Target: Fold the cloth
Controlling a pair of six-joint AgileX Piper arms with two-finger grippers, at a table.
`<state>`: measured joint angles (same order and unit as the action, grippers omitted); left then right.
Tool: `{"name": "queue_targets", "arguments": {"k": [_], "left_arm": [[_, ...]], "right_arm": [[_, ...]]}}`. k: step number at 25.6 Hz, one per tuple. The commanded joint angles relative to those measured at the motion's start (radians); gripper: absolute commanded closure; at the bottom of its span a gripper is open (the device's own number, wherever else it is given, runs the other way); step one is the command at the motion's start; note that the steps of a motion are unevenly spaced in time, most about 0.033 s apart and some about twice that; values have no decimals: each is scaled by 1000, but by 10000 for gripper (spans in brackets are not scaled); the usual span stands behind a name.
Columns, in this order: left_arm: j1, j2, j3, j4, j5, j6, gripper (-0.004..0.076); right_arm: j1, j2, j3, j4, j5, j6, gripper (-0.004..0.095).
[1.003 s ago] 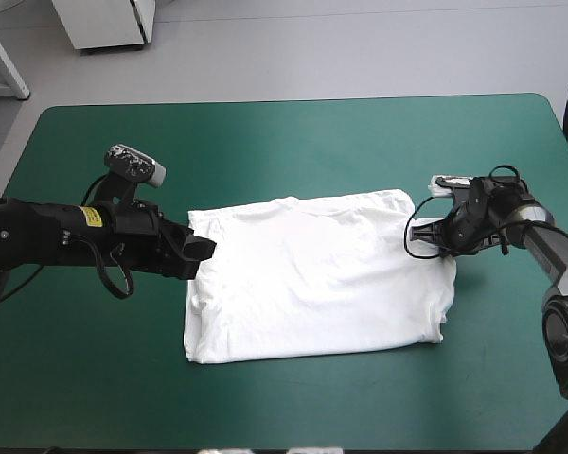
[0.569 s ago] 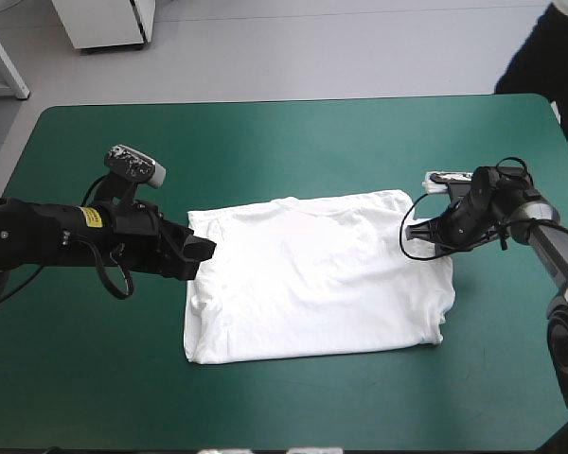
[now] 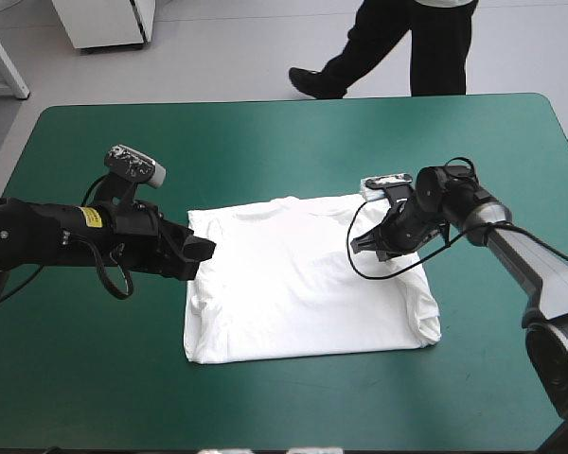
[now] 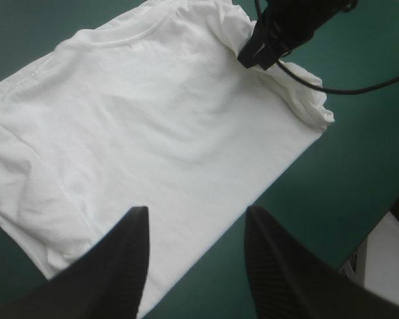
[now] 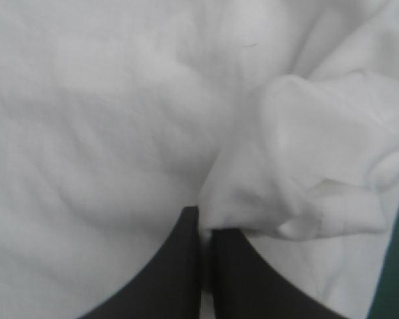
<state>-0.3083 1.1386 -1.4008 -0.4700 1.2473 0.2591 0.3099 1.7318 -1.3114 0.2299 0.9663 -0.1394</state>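
Observation:
The white T-shirt lies spread flat in the middle of the teal-green table. My right gripper is shut on the T-shirt at its far right part and holds a bunched fold of it over the shirt's body. In the left wrist view that same gripper shows at the far side of the T-shirt. My left gripper hovers open at the shirt's left edge, its fingers apart with nothing between them.
Bare teal-green cover surrounds the shirt on all sides, with wide room toward the far edge and the front edge.
My right gripper has pulled the shirt's right edge leftward over the body, so the shirt looks narrower. The left arm has stayed still.

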Motion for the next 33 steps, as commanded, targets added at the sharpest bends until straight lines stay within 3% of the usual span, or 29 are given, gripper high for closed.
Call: {"name": "queue_targets", "arguments": {"k": [1, 6, 11, 13, 21, 26, 33], "left_arm": [[-8, -17, -32, -39, -41, -6, 393], [-8, -17, -32, -39, -14, -6, 393], [-8, -17, -32, 8, 3, -6, 393], [-8, -17, -32, 36, 30, -14, 393], [-8, -48, -30, 183, 42, -127, 393], [-8, -146, 57, 220, 42, -178, 393], [-8, -238, 332, 201, 42, -174, 351]], "right_arm": [[25, 12, -30, 14, -24, -30, 925], [32, 44, -57, -17, -25, -95, 897], [32, 33, -199, -5, 139, -88, 594], [32, 5, -215, -5, 152, -81, 536], [32, -161, -217, -246, 227, 52, 499], [32, -303, -217, -267, 249, 78, 499], [32, -475, -169, -277, 281, 108, 497]]}}
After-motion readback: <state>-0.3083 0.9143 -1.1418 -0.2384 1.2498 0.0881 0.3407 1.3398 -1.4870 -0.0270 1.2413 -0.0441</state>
